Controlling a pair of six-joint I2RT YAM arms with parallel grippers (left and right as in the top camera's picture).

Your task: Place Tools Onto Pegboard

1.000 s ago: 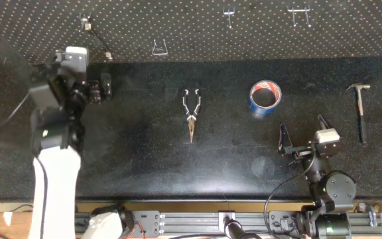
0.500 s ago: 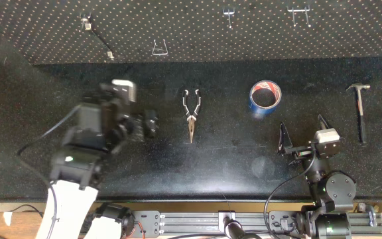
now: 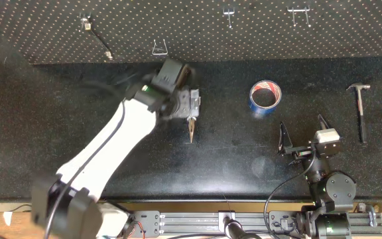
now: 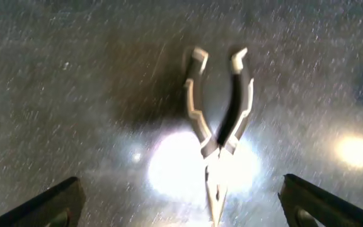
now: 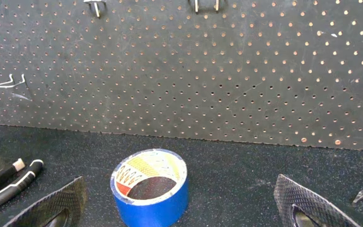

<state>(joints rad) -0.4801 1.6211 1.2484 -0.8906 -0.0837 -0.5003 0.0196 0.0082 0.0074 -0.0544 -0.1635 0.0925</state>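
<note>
Swung from the table's left edge across to the middle over the last second. Spread wide and empty: left gripper [image 4: 180, 189], hovering astride slim steel needle-nose pliers with black, white-tipped handles [image 4: 219, 126]. Lying flat on the black tabletop [image 3: 231, 166], handles toward the dark perforated pegboard [image 3: 257, 33], nose toward the arm bases. Judged rigid, fairly light, sleeves grippy (bare nose likely slick). Best taken across both handles just behind the pivot. Likewise open and empty, parked well apart: right gripper [image 3: 303, 129].

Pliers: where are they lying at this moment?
In the top view, the pliers lie flat mid-table, left of the blue tape roll, directly under the open left gripper.
</note>
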